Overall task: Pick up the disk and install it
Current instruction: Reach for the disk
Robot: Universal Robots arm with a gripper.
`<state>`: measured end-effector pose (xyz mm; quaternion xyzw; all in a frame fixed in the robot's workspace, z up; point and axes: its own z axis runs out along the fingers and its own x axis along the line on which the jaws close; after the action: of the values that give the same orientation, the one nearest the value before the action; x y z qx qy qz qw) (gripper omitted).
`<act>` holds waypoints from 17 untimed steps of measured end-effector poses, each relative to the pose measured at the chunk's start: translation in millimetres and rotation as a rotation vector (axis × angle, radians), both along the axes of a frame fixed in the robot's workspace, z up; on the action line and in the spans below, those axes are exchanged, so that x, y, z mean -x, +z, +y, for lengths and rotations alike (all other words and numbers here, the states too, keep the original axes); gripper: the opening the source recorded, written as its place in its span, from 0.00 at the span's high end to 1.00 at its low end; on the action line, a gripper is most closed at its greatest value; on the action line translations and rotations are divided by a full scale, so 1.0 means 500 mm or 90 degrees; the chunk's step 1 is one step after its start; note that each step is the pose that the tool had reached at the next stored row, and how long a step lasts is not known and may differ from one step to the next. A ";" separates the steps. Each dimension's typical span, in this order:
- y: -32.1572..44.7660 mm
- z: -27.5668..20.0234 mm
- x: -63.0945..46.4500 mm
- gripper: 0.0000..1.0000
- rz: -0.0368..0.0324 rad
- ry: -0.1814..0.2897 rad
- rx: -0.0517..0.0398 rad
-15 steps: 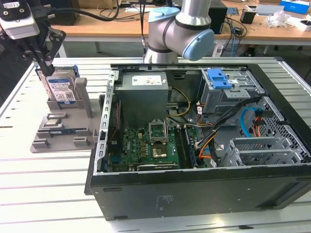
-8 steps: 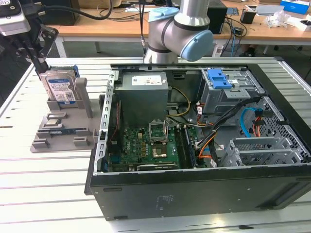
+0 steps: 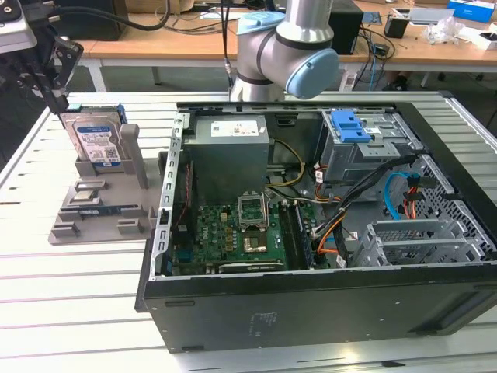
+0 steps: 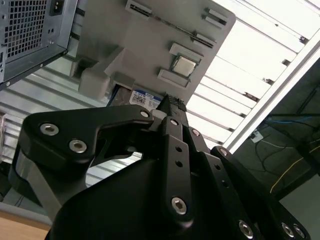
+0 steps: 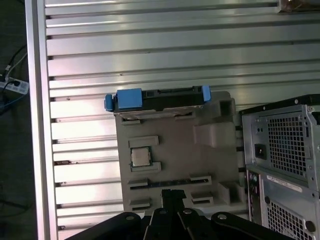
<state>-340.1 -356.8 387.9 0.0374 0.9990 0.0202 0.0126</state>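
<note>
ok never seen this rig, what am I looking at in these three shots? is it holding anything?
It is one robot arm with a gripper, working over a slatted metal table. The exterior view comes from a camera off the arm and takes in the whole scene. Both wrist views come from cameras riding on the arm, so black gripper parts sit in the foreground. On the table lies an open computer case, and to the exterior view's left of it a grey holder. The disk, silver with blue side rails, stands on edge in that holder; a processor chip lies in another slot. The gripper is close to the holder and holds nothing: the disk is not yet picked up.
</note>
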 end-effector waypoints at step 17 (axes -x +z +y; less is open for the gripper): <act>-0.005 0.0574 0.032 0.89 0.0000 0.000 0.0057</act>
<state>-356.2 -328.1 385.1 0.0374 0.9991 0.0157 0.0128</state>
